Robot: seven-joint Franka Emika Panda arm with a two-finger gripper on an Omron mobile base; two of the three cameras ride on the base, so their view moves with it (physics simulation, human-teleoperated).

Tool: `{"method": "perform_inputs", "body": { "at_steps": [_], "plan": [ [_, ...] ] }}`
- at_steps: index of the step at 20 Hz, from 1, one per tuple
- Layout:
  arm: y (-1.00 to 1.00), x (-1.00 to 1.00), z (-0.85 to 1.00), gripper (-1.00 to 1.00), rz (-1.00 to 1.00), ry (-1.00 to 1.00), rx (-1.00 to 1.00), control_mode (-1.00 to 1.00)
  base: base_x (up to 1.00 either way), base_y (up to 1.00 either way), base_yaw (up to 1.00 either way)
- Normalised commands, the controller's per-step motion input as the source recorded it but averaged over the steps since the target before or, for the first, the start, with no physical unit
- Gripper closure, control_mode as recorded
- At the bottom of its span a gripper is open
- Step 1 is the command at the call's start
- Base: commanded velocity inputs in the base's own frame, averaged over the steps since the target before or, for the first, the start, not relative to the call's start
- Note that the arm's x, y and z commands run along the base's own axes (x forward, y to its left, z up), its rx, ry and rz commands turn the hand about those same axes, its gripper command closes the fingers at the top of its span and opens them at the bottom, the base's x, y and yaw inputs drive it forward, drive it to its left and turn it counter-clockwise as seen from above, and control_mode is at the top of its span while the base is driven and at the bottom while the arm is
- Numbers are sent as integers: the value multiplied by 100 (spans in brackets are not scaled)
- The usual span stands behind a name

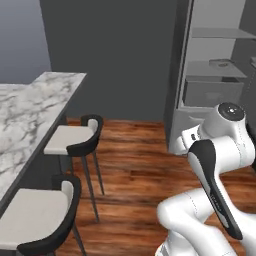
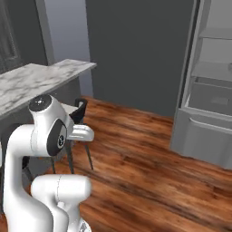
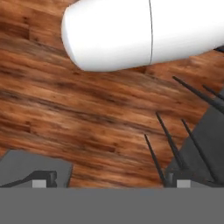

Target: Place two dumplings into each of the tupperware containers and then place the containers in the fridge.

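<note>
counter [image 1: 35,105]: marble top on the left; two stools [image 1: 75,137] tucked under it
fridge [image 1: 215,75]: far right, door open; a small grey thing sits on a shelf, too blurry to name
gripper [image 3: 109,181]: fingers wide apart, holding nothing, pointing at the wood floor [image 3: 65,109]
tub: I think light, stiff, slippery; grab the rim

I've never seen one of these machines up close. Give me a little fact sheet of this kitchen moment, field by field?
fridge: open, pale shelves and a grey drawer showing
item on fridge shelf: a shallow grey thing, too small to name
counter: marble top, at the left
stools: two dark ones with pale seats
floor: wooden boards
end effector: open, holding nothing, pointing at the floor
</note>
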Motion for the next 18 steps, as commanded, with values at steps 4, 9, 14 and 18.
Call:
{"method": "perform_inputs", "body": {
  "at_steps": [4,9,14,18],
  "plan": [
    [0,0,0,-100,0,0,0,100,-90,11,28],
    [0,0,0,-100,0,0,0,100,-88,20,25],
    [0,0,0,-100,0,0,0,100,-69,28,28],
    [0,0,0,-100,0,0,0,100,-62,28,28]
  ]
}}
